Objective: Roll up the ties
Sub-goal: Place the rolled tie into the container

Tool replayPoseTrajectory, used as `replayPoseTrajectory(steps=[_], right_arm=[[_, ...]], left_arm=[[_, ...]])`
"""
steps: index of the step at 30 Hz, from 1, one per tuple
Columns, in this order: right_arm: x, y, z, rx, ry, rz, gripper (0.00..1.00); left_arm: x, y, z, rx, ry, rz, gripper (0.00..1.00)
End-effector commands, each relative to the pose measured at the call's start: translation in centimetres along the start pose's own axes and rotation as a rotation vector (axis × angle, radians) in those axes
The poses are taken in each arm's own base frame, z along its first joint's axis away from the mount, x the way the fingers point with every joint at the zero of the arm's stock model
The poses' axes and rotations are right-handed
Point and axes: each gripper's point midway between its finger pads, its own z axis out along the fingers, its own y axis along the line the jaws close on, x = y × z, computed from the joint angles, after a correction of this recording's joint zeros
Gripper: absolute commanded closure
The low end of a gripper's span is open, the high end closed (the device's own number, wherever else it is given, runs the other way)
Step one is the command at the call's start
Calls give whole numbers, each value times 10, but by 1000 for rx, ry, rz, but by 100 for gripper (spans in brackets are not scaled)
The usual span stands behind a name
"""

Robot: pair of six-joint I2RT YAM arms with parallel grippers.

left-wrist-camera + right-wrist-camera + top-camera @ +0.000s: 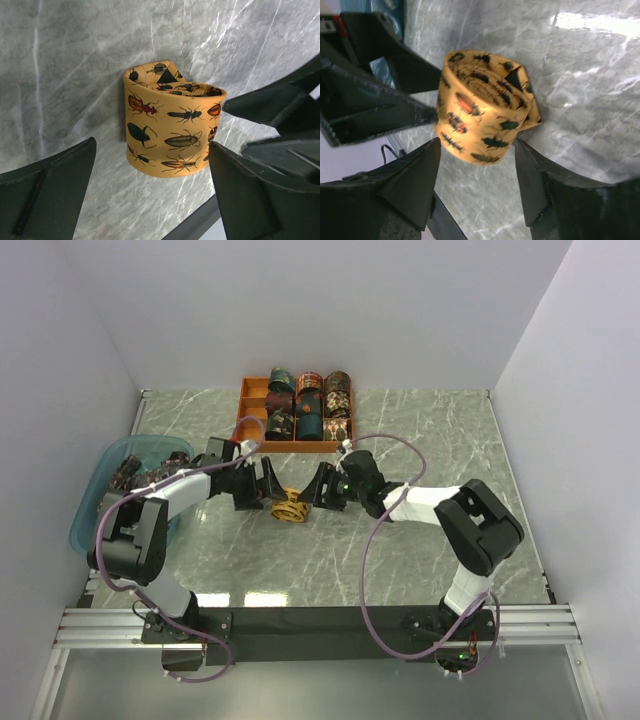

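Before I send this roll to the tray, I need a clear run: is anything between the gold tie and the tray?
Nothing visible does. The tie sits between the open left tool and right tool; only bare table runs to the tray.

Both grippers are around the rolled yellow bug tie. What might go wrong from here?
1. The rolled tie has a pointed end that looks untucked at its rim, so an off-centre squeeze may let it unwind.
2. The left gripper and right gripper, both open, crowd the same roll. Their fingers may collide if they close together.
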Motion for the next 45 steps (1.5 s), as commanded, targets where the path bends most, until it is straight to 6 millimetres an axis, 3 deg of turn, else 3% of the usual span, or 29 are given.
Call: replayPoseTrajectory(steps=[1,14,28,38,45], right_arm=[[-13,5,6,-63,-49,28,33],[10,-21,17,-74,16,59,49],[17,-33,21,-93,27,66,50],[19,-34,22,-105,46,72,50],[18,-35,23,-110,45,78,50]], left_arm=[[-12,-16,2,52,-22,52,1],[-4,-22,13,73,16,45,0],[10,-29,27,96,72,61,1],[0,-22,33,60,51,136,5],[17,-22,37,84,107,162,9]])
